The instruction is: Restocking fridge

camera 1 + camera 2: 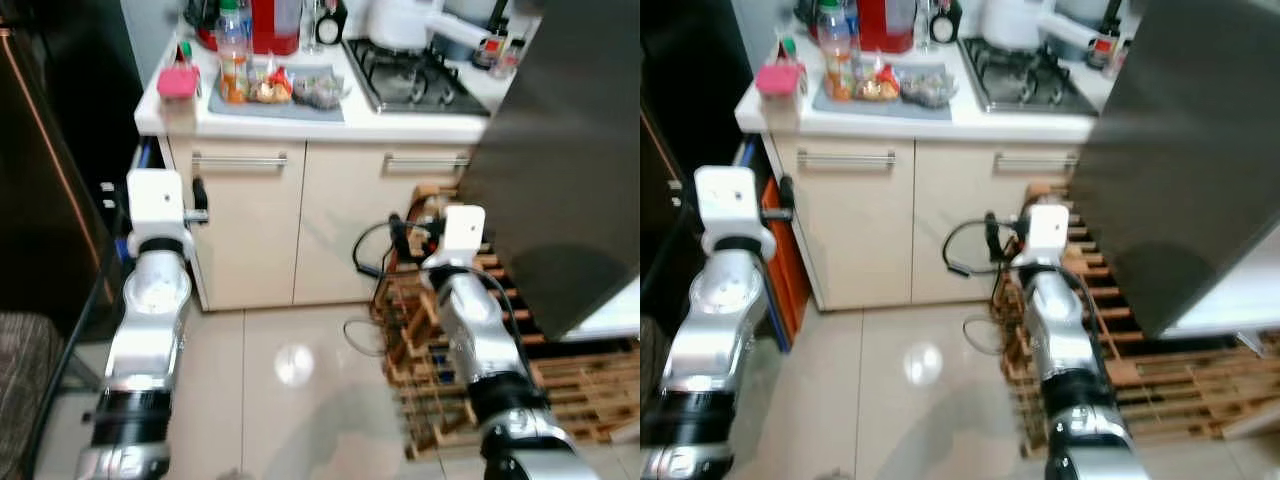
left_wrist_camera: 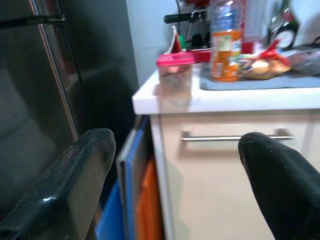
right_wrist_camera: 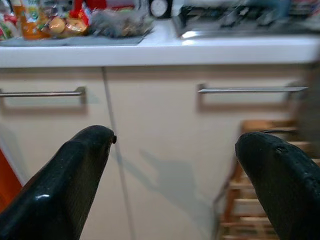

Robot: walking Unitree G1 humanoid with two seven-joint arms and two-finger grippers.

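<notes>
the groceries sit on a grey tray [image 1: 325, 108] on the white counter [image 1: 300, 125]: an orange drink bottle [image 1: 232, 62] stands at the tray's left end, with a wrapped snack packet [image 1: 272, 88] beside it and a dark bag of food [image 1: 320, 90] further right. a pink-lidded container [image 1: 178, 82] rests on the counter's left corner, just beside the tray. all of this lies well ahead of and above both grippers, neither of which touches anything.

the left gripper [image 2: 175, 150] hangs in front of the left cupboard drawer, its two black fingers spread wide and holding nothing, with the pink-lidded container and bottle up ahead of it. the right gripper [image 3: 172, 150] is likewise spread open and empty, facing the cream cupboard doors [image 1: 300, 220] below the counter.

a gas hob [image 1: 415, 78] sits to the right of the tray. a dark panel stands at the right, above a wooden pallet [image 1: 560, 385] on the tiled floor [image 1: 290, 400].
</notes>
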